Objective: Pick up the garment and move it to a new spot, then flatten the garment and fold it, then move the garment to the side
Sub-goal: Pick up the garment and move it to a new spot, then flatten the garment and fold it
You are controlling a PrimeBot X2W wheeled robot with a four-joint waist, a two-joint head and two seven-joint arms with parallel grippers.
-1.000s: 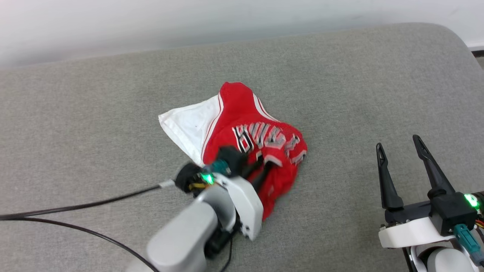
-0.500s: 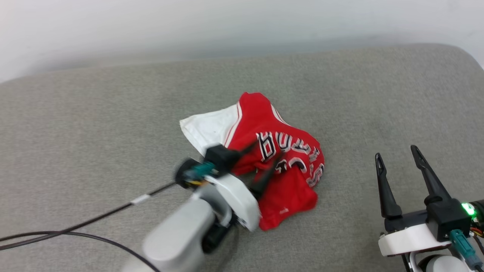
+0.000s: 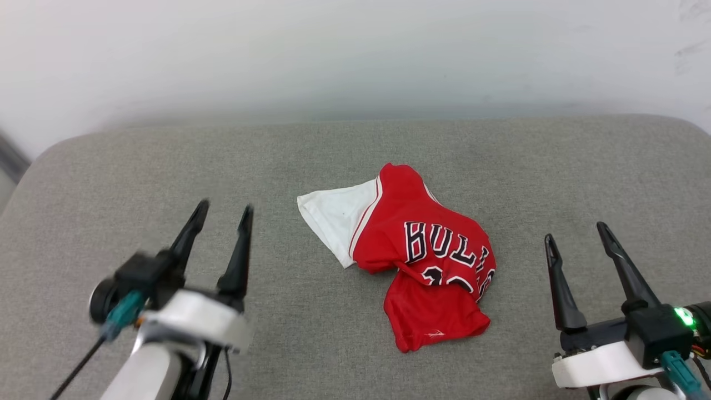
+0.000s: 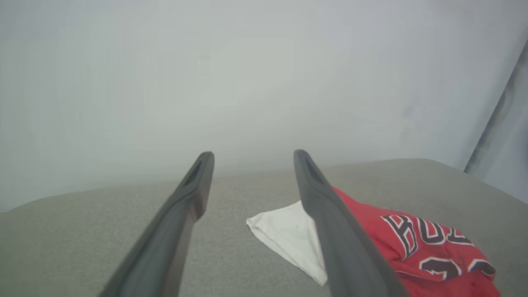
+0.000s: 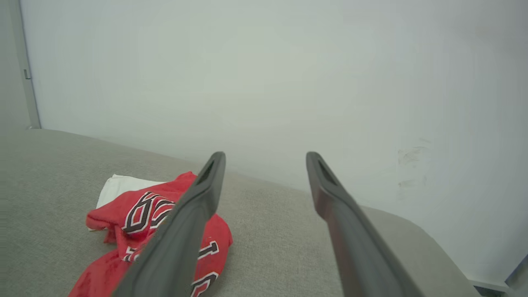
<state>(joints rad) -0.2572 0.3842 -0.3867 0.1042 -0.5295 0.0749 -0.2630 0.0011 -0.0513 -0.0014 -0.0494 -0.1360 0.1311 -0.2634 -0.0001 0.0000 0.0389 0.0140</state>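
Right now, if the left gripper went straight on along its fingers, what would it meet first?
Likely the pale wall: the open left gripper points over bare grey cushion toward it, depth unclear. The garment lies off to its right.

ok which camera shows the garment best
Head view: the whole garment lies in plain sight on the grey cushion, lettering facing up. Both wrist views catch it low and off to one side, partly hidden behind a finger.
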